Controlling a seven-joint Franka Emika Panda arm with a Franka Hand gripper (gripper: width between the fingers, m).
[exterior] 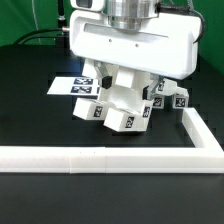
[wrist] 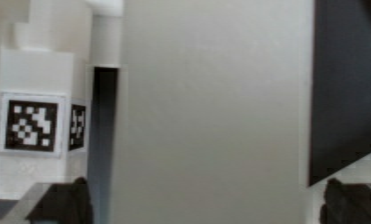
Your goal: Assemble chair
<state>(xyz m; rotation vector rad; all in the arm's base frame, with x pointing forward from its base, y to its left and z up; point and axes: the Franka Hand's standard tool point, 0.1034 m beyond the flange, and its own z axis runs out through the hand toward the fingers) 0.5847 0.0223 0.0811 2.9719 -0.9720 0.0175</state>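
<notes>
The chair's white parts [exterior: 113,104] stand clustered mid-table, each with black-and-white tags; more of them [exterior: 172,95] lie toward the exterior view's right. My gripper [wrist: 208,205] hangs straight over the cluster, its white body filling the top of the exterior view with the jaws visible below it. In the wrist view a broad white slab [wrist: 208,100] stands between the dark fingertips [wrist: 66,205]. One finger has a dark gap to the slab; the other sits near its edge. The jaws are wide apart, so the gripper is open. Beside the slab is a tagged post [wrist: 34,125].
The marker board [exterior: 62,85] lies flat behind the cluster, toward the exterior view's left. A long white L-shaped border rail [exterior: 100,158] runs along the front and turns back on the exterior view's right [exterior: 198,128]. The table is black.
</notes>
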